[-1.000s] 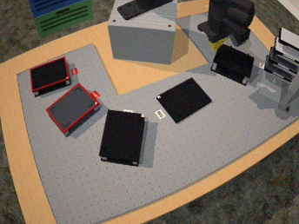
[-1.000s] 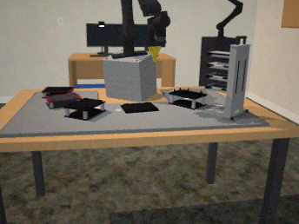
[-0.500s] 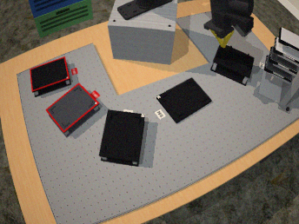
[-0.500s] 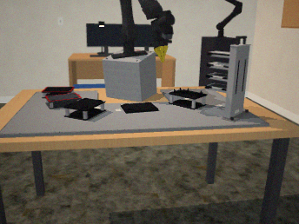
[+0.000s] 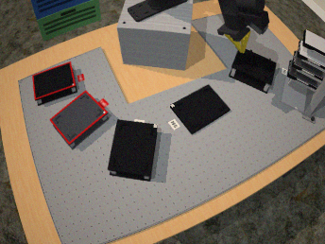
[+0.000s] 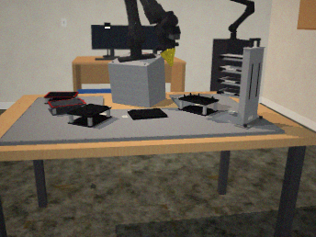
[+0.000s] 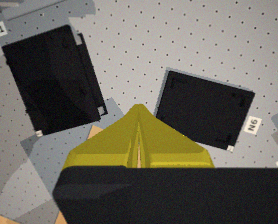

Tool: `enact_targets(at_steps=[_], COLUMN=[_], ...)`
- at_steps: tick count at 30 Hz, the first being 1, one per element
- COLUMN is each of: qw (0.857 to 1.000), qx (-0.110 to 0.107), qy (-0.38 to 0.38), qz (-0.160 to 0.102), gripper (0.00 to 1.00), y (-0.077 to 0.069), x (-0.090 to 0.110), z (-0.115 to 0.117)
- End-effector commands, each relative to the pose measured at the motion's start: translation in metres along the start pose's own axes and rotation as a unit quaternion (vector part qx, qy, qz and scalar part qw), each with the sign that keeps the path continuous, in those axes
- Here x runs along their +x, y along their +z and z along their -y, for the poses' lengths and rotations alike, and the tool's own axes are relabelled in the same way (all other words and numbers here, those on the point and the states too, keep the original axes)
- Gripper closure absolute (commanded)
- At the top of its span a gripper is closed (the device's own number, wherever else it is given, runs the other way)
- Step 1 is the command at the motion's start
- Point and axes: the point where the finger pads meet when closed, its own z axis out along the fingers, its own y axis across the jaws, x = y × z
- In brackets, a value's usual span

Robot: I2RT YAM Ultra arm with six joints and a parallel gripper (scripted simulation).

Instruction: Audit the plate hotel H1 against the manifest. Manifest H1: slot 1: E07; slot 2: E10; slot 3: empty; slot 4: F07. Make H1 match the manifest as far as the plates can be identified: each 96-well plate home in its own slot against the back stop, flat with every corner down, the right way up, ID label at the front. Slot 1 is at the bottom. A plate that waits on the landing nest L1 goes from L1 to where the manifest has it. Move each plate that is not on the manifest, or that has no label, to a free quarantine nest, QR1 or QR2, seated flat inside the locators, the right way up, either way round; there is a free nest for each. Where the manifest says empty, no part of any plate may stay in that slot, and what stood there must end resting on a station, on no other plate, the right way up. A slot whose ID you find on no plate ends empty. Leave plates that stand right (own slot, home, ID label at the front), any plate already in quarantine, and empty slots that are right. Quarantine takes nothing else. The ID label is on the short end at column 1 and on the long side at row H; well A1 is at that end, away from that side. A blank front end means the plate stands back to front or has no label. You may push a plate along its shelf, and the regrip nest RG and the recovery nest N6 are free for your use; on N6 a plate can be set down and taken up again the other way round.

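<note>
The plate hotel H1 (image 5: 306, 63) stands at the right edge of the mat; its shelves hold dark plates, with a white face at the top, and I cannot read any labels. It also shows in the exterior view (image 6: 250, 86). A black raised station, the landing nest L1 (image 5: 253, 69), lies just left of the hotel. I cannot tell whether a plate lies on it. My gripper (image 5: 239, 41) hangs beyond its far-left corner with the yellow fingers shut on nothing. In the wrist view the shut fingers (image 7: 139, 112) point down between L1 (image 7: 52, 80) and the flat black nest N6 (image 7: 204, 108).
The grey arm pedestal (image 5: 156, 32) stands left of the gripper. The black regrip nest (image 5: 133, 148) lies mid-mat. Two red-framed quarantine nests (image 5: 54, 80) (image 5: 77, 116) lie at the left. A blue and green crate (image 5: 63, 4) stands at the far left.
</note>
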Motion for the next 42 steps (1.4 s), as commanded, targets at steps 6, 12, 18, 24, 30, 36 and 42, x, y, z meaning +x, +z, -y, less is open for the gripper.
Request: enact_targets(at_steps=[6, 12, 18, 24, 30, 36, 42], qw=[0.995, 0.991, 0.983, 0.974, 0.974, 0.974, 0.974], qx=[-0.022, -0.03, -0.041, -0.049, -0.052, -0.053, -0.054], qy=[-0.054, -0.075, -0.107, -0.131, -0.131, -0.13, -0.13], qz=[0.086, 0.11, 0.146, 0.179, 0.177, 0.177, 0.178], gripper=[1.0, 1.0, 1.0, 1.0, 1.0, 1.0, 1.0], y=[-0.006, -0.006, -0.007, -0.008, -0.005, -0.003, -0.001], x=[-0.017, -0.017, -0.017, -0.022, -0.03, -0.03, -0.031], z=[-0.001, -0.001, -0.001, -0.001, -0.016, -0.037, -0.058])
